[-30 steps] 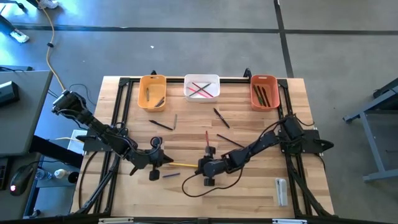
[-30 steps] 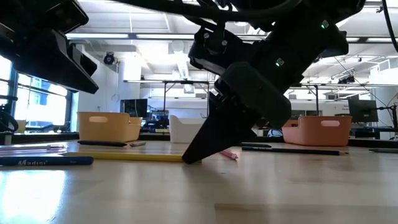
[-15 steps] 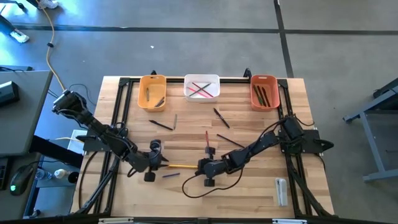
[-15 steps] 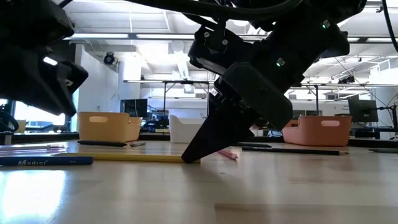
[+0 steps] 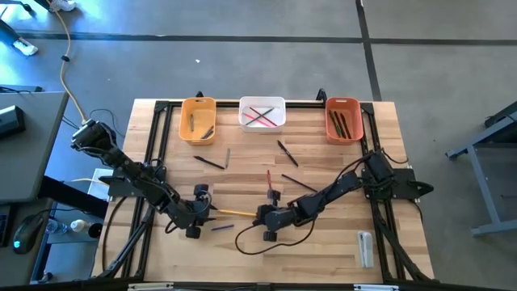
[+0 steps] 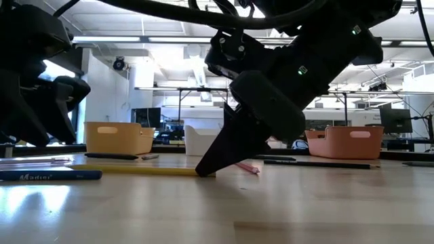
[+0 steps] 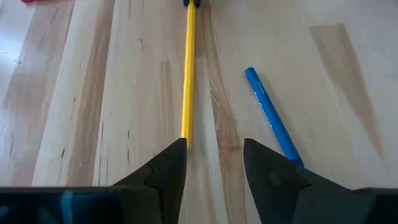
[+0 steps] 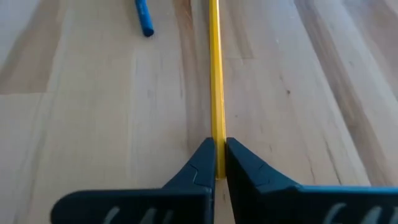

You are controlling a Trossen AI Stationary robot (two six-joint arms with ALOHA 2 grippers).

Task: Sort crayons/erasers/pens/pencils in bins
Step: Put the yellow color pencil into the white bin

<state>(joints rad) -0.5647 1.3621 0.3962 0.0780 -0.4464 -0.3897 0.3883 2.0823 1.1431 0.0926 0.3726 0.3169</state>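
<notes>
A yellow pencil [image 5: 234, 214] lies flat on the table between my two grippers. My right gripper [image 8: 220, 144] is shut on the pencil's end nearer the table's right edge. My left gripper [image 7: 214, 146] is open at the other end. That end [image 7: 185, 138] lies beside one fingertip; I cannot tell whether they touch. A blue stick [image 7: 270, 118] lies just beside the pencil. At the far edge stand the yellow-orange bin [image 5: 198, 120], the white bin [image 5: 262, 113] with red and pink pencils in it, and the red-orange bin [image 5: 342, 119] with dark pens in it. My right gripper pinches the yellow pencil's right-hand end [image 8: 216, 148] between its two fingers. The fingers slant down from the table's right side and run along the pencil. Their tips [image 6: 207, 169] are down at the tabletop. The pencil stays flat on the wood.
Loose dark pens [image 5: 210, 162], [image 5: 287, 153], [image 5: 299, 183], a red pencil [image 5: 269, 178] and a grey stick [image 5: 228, 157] lie on the middle of the table. A whitish oblong item [image 5: 365, 247] lies near the front right corner. A black cable [image 5: 266, 246] loops near the right gripper.
My left gripper has opened and sunk toward the table's near edge, at the pencil's left end. My right gripper has shut on the pencil's right end without shifting. The pencil has stayed flat on the table.
</notes>
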